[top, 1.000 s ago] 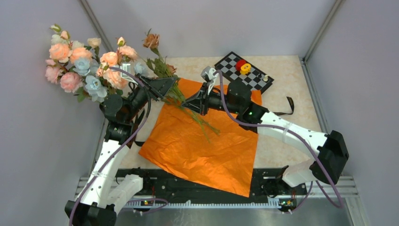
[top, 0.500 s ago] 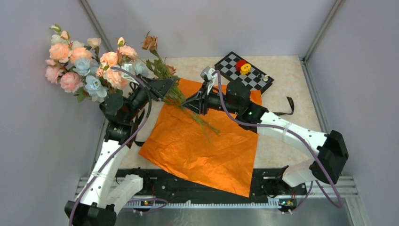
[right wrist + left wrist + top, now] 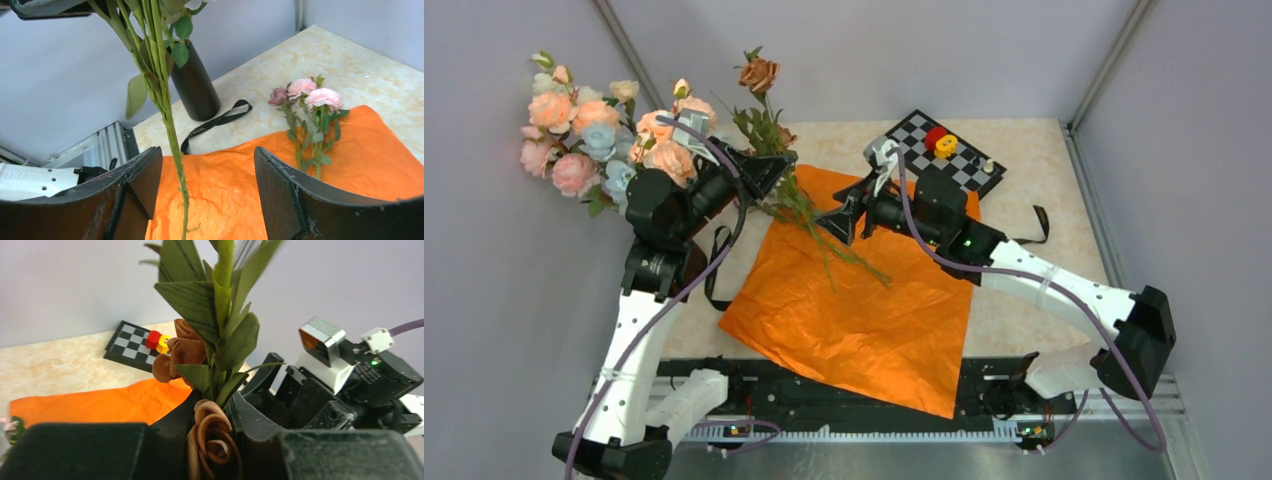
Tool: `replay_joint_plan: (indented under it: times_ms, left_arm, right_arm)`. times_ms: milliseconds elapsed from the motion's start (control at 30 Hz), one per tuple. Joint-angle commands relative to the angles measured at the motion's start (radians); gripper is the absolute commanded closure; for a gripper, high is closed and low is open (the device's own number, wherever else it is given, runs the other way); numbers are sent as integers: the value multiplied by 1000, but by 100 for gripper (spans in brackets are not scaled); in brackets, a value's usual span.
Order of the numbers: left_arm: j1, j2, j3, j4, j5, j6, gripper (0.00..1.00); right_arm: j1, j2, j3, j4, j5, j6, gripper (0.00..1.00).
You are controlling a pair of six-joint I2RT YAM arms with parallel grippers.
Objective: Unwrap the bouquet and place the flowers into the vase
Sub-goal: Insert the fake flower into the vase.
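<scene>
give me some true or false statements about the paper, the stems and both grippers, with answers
1. The orange paper lies spread open on the table. True.
2. The right gripper is clamped on the green stems. False: its jaws are open, and the stems hang between them.
3. The left gripper holds the green stems. True.
4. The black ribbon is tied round the vase. False: it lies loose on the table beside the vase.
</scene>
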Motion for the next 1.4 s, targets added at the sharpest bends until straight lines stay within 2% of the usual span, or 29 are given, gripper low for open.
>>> replay_joint_plan:
  times_ms: [0, 167, 400, 767, 967, 1200, 1367]
  left_arm:
    - [2, 16, 132, -252, -16, 225, 100]
    - [17, 22, 234, -408, -41, 373, 100]
    - [37, 33, 383, -577, -152, 514, 100]
    - [41, -37, 459, -644, -739, 575, 100]
    - [41, -20, 549, -728, -891, 612, 100]
    - [41, -34, 601, -709, -933, 642, 100]
    - [41, -71, 507, -532, -1066, 747, 100]
  right_arm:
    - [11, -88, -23, -29, 111, -48, 30]
    - [-30, -159, -97, -54, 205, -52, 26]
    - [-206, -274, -225, -86, 206, 1, 25]
    - [-441, -388, -366, -135, 239, -5, 24]
    - [-493, -413, -415, -175, 386, 12, 25]
    - [-515, -471, -457, -194, 416, 19, 25]
    - [-517, -477, -454, -223, 413, 21, 25]
